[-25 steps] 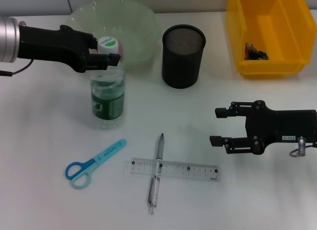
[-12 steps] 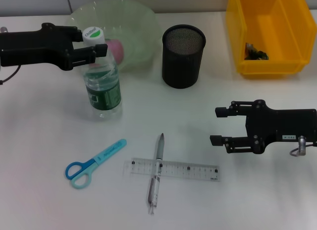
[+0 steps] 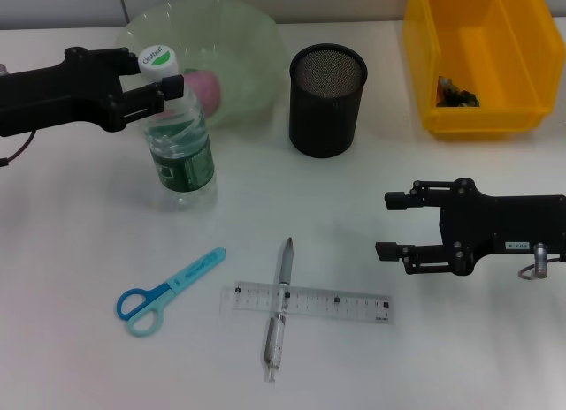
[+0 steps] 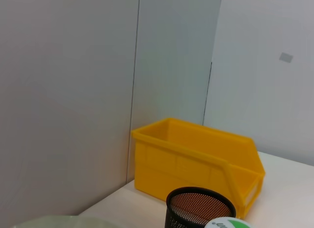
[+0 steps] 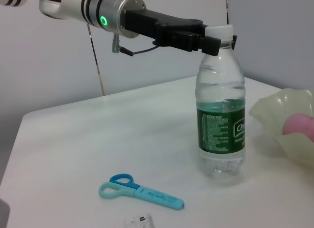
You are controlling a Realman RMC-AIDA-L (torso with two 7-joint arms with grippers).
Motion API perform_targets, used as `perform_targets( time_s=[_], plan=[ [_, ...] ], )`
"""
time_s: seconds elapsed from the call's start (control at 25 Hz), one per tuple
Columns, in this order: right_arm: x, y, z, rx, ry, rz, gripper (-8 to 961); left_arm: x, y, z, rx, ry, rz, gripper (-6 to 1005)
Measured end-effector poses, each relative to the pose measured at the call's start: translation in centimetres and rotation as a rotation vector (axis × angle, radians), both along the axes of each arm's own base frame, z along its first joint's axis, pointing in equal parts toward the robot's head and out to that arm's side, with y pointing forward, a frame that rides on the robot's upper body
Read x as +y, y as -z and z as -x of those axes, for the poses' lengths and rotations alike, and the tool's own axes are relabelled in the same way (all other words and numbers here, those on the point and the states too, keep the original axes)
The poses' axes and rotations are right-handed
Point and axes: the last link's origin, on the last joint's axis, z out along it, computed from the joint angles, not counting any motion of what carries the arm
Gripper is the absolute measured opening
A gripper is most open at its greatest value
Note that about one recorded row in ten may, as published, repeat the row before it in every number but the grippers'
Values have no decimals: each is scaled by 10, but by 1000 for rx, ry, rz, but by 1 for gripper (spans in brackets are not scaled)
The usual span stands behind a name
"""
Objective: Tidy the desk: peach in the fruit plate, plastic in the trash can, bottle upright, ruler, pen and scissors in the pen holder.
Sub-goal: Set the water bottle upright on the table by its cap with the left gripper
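Observation:
The water bottle stands upright on the table in front of the plate. My left gripper is shut on the bottle's neck just under the white cap; the right wrist view shows the same hold, with the left gripper at the neck of the bottle. The pink peach lies in the green fruit plate. Blue scissors, the clear ruler and the pen lying across it sit on the near table. My right gripper hovers open and empty to the right of the ruler.
The black mesh pen holder stands right of the plate. A yellow bin at the back right holds a small dark item. The left wrist view shows the bin and the pen holder.
The bottle's top has swung back and left with my left gripper, so the bottle went from tilted to upright. The right arm has not moved.

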Motion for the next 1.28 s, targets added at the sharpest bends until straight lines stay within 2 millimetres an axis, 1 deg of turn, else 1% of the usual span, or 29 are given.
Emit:
perform_targets(
  time_s=[0.52,1.0,1.28],
  plan=[
    [1,1,0,-4,-1,-1,729,-1,2,1,1,11,-7,447],
    [1,-1,0,-5,-3,-1,728,0,0,2,-3,3,-23,448],
    [1,-1,0,-5,1,-5,728,2,-7,13,3,-46,-73,448]
  ],
)
